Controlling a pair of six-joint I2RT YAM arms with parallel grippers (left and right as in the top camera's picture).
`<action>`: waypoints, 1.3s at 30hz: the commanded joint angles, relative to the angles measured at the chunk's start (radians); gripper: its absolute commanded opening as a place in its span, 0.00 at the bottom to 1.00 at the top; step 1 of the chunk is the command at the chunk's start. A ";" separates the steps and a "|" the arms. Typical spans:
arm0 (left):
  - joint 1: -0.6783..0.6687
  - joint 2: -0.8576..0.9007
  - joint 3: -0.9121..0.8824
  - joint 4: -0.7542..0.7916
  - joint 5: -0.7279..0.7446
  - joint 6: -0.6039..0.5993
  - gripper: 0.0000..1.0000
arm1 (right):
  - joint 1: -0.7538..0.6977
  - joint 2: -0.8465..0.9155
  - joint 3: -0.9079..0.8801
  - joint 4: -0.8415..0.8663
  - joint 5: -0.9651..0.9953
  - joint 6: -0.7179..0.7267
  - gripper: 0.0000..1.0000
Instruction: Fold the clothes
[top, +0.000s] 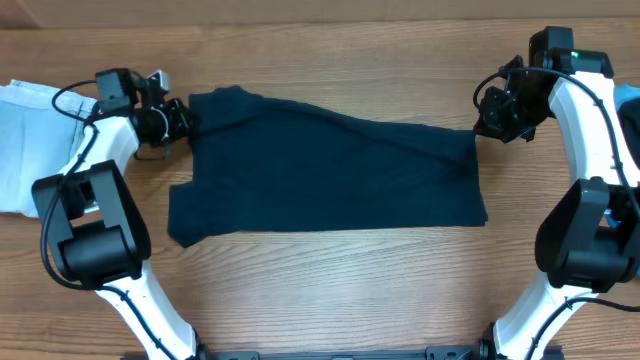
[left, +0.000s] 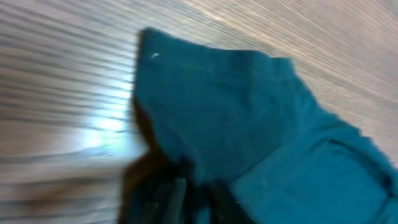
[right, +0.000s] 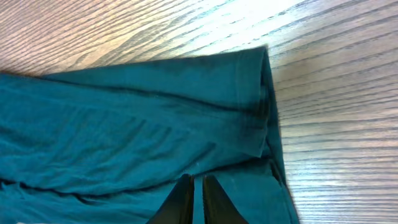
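The dark navy garment (top: 330, 170) lies spread flat at the centre of the table (top: 330, 290), its long axis running from 9 o'clock to 3 o'clock, with a slanting crease across its upper half.

At its 10 o'clock corner sits the left gripper (top: 180, 122). In the left wrist view that corner of cloth (left: 249, 112) drapes over the dark fingers (left: 161, 193). The picture is too smeared to tell whether the jaws are parted or pinched.

At the garment's 2 o'clock corner is the right gripper (top: 488, 118). Its wrist view shows the fingers drawn almost together (right: 197, 180), their tips well above the fabric (right: 124, 124) beside the hemmed corner. No fold is caught between them.

A pale blue piece (top: 25, 130) lies at the table's 9 o'clock edge, well apart from the navy garment. A brighter blue piece (top: 628, 100) peeks in at 3 o'clock behind the right arm.
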 joint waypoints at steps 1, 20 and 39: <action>0.008 -0.022 -0.002 0.023 -0.027 0.066 0.59 | 0.004 -0.020 0.014 0.002 -0.008 0.007 0.10; -0.068 0.125 -0.001 0.404 -0.071 -0.159 0.76 | 0.004 -0.020 0.014 0.026 -0.008 0.008 0.10; -0.066 0.144 0.030 0.368 -0.114 -0.207 0.04 | 0.004 -0.020 0.014 0.027 -0.008 0.026 0.07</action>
